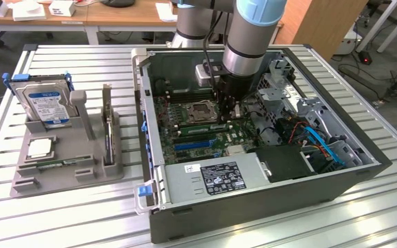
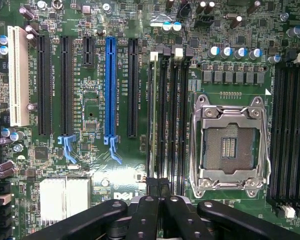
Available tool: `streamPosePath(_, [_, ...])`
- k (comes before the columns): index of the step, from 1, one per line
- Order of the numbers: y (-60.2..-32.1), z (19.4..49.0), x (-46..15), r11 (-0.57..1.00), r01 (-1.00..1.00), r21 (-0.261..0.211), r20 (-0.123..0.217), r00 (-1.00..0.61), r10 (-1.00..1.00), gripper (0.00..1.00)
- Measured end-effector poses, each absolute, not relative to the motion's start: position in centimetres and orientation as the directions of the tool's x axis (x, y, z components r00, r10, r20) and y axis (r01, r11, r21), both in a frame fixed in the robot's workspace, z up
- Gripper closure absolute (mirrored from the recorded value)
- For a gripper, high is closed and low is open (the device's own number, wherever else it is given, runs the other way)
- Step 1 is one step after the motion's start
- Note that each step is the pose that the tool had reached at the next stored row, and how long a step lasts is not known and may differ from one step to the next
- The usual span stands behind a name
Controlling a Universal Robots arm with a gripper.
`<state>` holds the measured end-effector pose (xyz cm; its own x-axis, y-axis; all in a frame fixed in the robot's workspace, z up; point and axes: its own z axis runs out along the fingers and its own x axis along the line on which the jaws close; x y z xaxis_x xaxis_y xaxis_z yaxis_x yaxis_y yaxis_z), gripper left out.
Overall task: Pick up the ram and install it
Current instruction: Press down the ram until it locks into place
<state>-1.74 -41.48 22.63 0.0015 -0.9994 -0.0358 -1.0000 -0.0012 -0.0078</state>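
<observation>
One grey holder (image 1: 67, 173) sits at the exterior view's left on the slatted metal desk (image 1: 60, 217). A silver-and-blue hard drive (image 1: 45, 106) stands upright in it, a square processor chip (image 1: 39, 148) lies flat in a pocket nearer the camera, and a taller card (image 1: 107, 121) stands on edge along the holder's side towards the computer.

Next comes the open computer case (image 1: 254, 206), lying on its side with the green motherboard (image 1: 167, 116) facing up. A labelled power supply (image 1: 212, 178) fills the case's near edge. The processor socket (image 1: 202, 109) sits open near the middle of the board. Just on the near side of it, the ram (image 1: 202, 128) shows as a thin green strip standing on edge in the bank of memory slots.

The arm comes straight down into the case over that bank. Its claw (image 1: 229, 114) hangs close above the end of the slots towards the exterior view's right. In the wrist view the black fingers (image 2: 145, 215) are clenched, with no gap between their tips. The stick runs away from them along the slot farthest from the socket, beside a black expansion slot (image 2: 132, 85). Whether the tips touch the stick cannot be told.

Past the arm, towards the exterior view's right, blue cables (image 1: 322, 144) loop among the metal drive bays (image 1: 281, 93).
</observation>
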Motion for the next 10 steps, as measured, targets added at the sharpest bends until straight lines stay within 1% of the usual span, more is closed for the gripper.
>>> streamPosePath(10, [-41.48,22.50,-1.75,-0.001,-1.000,-0.008,-0.036,0.001,-0.999,0.91])
